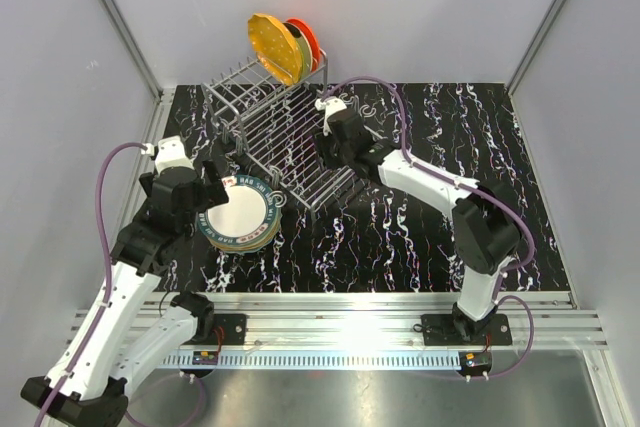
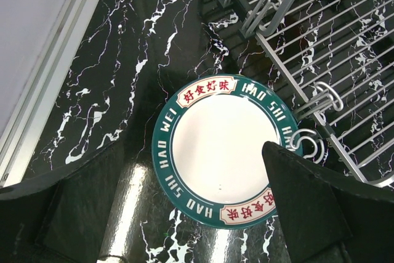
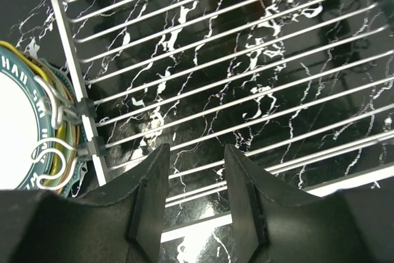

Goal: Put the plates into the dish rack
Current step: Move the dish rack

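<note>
A teal-rimmed white round plate [image 2: 225, 152] lies flat. Only the overhead view shows dotted orange plates [image 1: 275, 47] upright, upper centre. The left gripper [image 2: 194, 152] and right gripper [image 3: 197, 152] are spread and empty.

open room above dish rack [image 1: 290, 147] grid, wire hooks [image 2: 306, 144] crowd plate stack [image 1: 237, 213] edge

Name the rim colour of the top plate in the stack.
The top plate has a teal rim, white lettering; clearest in left wrist view.

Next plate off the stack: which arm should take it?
Left. The left tool, open, hovers directly over the teal-rimmed plate topping the stack. The right tool hangs empty over the dish rack's flat grid, farther from the plates.
</note>
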`<action>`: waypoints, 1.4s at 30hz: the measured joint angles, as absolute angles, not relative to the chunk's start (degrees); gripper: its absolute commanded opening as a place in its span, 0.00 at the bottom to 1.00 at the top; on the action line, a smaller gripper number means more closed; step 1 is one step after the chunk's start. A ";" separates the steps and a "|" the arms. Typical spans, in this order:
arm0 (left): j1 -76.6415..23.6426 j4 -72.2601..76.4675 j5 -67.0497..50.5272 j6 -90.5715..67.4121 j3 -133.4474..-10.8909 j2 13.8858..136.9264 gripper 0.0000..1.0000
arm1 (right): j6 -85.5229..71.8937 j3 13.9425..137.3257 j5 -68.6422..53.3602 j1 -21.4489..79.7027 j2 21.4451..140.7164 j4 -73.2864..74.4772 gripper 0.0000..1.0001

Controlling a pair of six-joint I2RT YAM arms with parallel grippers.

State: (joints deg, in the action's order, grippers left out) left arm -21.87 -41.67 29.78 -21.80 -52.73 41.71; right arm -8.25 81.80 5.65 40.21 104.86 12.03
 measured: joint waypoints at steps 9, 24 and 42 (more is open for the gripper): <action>-21.02 -41.45 29.76 -21.80 -51.99 41.71 0.99 | -6.63 81.80 5.28 40.21 107.07 13.41 0.49; -20.53 -41.45 29.54 -21.82 -51.96 41.28 0.99 | -5.58 81.62 5.52 40.25 109.58 18.04 0.48; -20.29 -41.41 29.54 -21.80 -51.92 40.12 0.99 | -3.86 74.85 6.74 40.45 103.92 19.68 0.46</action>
